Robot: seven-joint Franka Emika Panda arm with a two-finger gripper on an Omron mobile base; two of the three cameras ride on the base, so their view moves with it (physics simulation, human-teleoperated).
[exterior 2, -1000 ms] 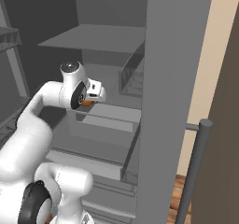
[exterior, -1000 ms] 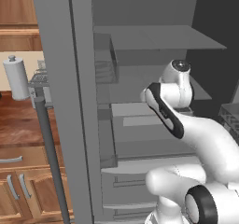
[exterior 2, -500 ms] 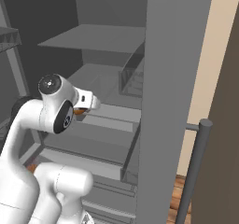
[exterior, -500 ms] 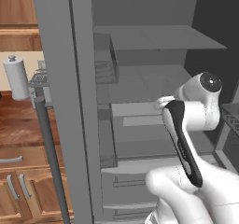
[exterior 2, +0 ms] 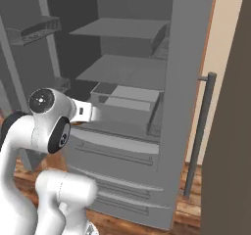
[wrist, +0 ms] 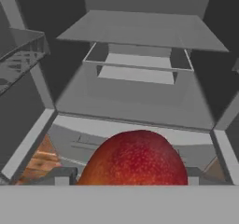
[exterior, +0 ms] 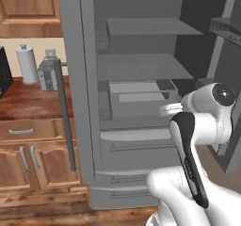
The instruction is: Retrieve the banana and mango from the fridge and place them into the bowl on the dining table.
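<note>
The mango is sitting right between the fingers in the hand view, its red-orange skin rising large at the bottom of that view. Dark finger parts are showing at each flank of the fruit, touching or just beside it, so the gripper is clenching around the mango, jaws standing wide to take its girth.

Ahead of the fingers the fridge is standing open. Beyond the fruit a grey shelf is stretching away, with a clear bin lying on its far part and another shelf running above that. Off to one side of the fingers a wire door rack is hanging. Below the fruit the fridge's drawer fronts are showing, with strips of wooden floor at both lower corners.

In the base views the arm's wrist is pointing toward the fridge's lower shelf; the fingers themselves are too hidden there to judge. The door's bar handle is standing well off to the fingers' right.
</note>
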